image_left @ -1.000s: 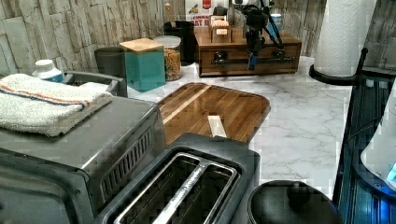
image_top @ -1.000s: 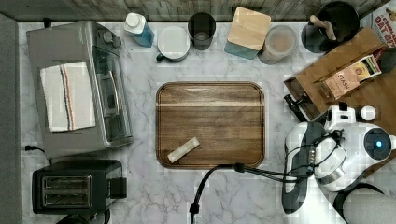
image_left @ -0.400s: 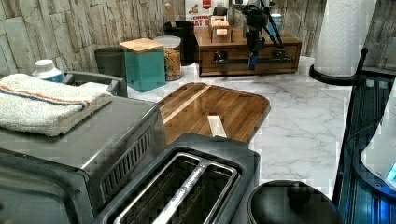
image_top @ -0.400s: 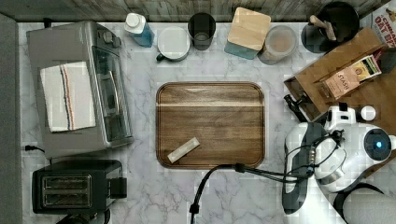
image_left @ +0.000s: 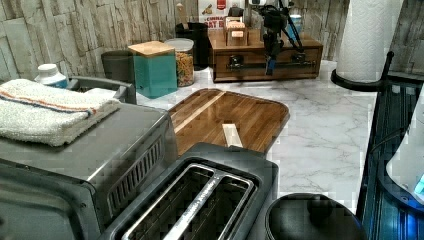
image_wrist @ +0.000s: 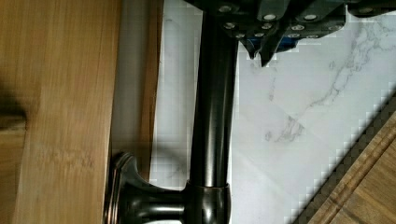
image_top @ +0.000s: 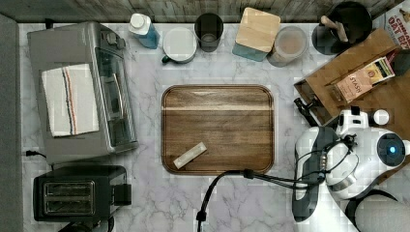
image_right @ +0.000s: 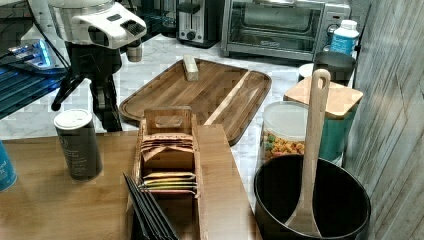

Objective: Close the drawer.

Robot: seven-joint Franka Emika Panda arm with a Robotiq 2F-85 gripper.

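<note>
The drawer (image_top: 312, 99) is a wooden box sticking out a short way from under the top board (image_top: 358, 58) at the top view's right. Its front (image_left: 300, 67) carries a long dark bar handle (image_left: 250, 65). In the wrist view the handle (image_wrist: 212, 116) runs along the wooden drawer front (image_wrist: 70, 116). My gripper (image_wrist: 261, 55) is shut with nothing between its blue-tipped fingers, on the counter side of the handle. It hangs right in front of the drawer (image_left: 270, 67), and its black fingers point down below the white hand (image_right: 107, 117).
A dark serving tray (image_top: 217, 96) with a small wooden block (image_top: 190, 155) lies mid-counter. A tea box (image_right: 167, 150) and a grey can (image_right: 78, 145) stand on the top board. A black pot (image_right: 310, 200), a jar and a teal canister line the wall. A black cable (image_top: 227, 179) crosses the counter.
</note>
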